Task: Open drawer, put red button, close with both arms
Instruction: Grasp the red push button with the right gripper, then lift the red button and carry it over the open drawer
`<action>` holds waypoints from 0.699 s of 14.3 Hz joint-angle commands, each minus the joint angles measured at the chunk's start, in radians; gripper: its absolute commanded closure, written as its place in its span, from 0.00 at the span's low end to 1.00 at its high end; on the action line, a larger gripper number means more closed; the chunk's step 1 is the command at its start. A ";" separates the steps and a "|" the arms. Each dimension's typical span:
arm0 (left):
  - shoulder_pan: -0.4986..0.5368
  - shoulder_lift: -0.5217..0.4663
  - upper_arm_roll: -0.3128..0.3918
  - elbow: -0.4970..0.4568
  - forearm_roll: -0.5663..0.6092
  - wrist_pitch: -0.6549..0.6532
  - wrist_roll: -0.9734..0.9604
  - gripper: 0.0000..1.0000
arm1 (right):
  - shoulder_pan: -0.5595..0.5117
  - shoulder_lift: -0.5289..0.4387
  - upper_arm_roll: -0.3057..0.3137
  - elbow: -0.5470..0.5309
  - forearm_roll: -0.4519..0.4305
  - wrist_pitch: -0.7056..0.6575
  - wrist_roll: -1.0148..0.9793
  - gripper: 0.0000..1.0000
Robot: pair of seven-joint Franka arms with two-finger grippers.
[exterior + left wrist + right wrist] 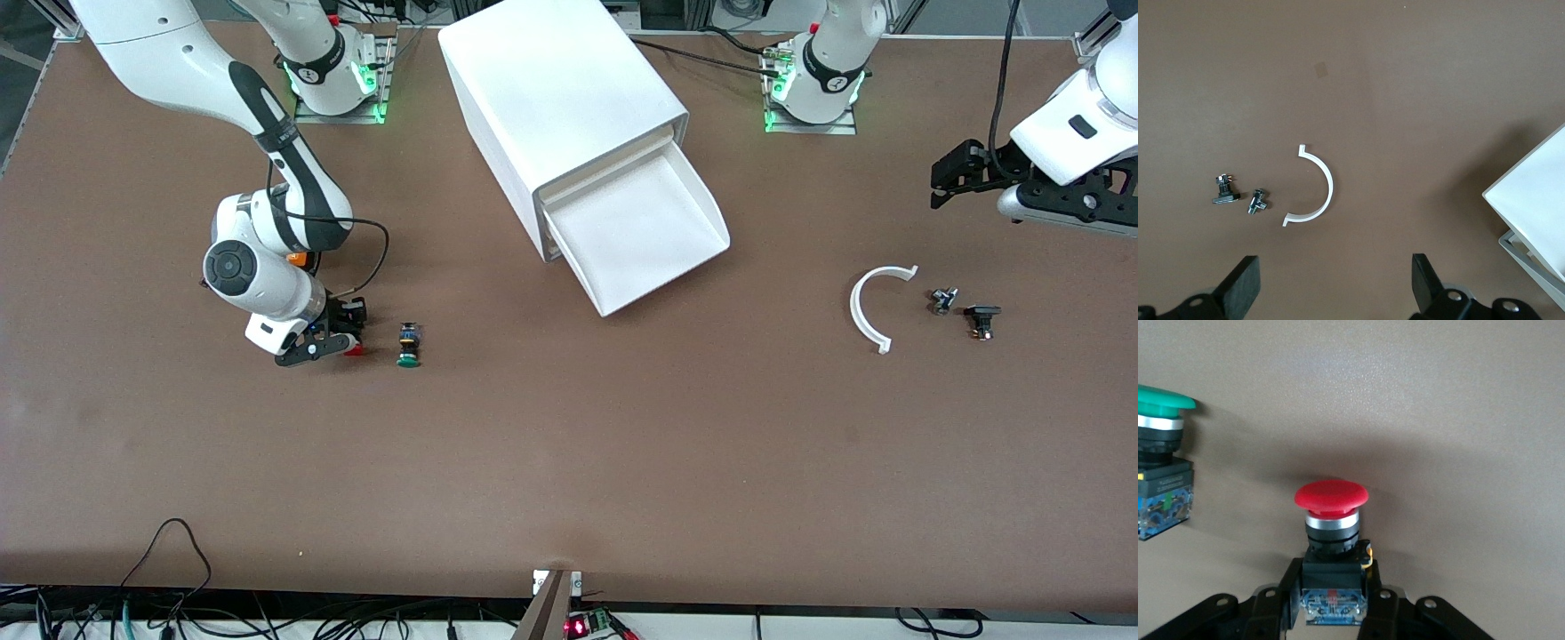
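Note:
The red button has a round red cap and a dark body. My right gripper is shut on that body, low over the table toward the right arm's end; in the front view the gripper shows the red cap at its tip. The drawer stands pulled out of the white cabinet, and its tray is empty. My left gripper is open and empty, up over the left arm's end of the table; its fingers stand wide apart.
A green-capped button lies beside the red one, also in the right wrist view. An orange box peeks from under the right arm. A white half ring, a small metal fitting and a black part lie toward the left arm's end.

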 commanded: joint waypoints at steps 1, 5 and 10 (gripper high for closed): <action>0.001 0.019 0.000 0.030 -0.012 -0.005 -0.004 0.00 | -0.006 -0.013 0.026 0.016 -0.010 -0.001 0.010 0.87; 0.001 0.019 0.000 0.030 -0.012 -0.005 -0.004 0.00 | -0.006 -0.091 0.026 0.105 -0.006 -0.109 0.010 0.89; 0.001 0.019 0.000 0.030 -0.012 -0.005 -0.006 0.00 | -0.006 -0.104 0.056 0.374 -0.006 -0.255 -0.042 0.89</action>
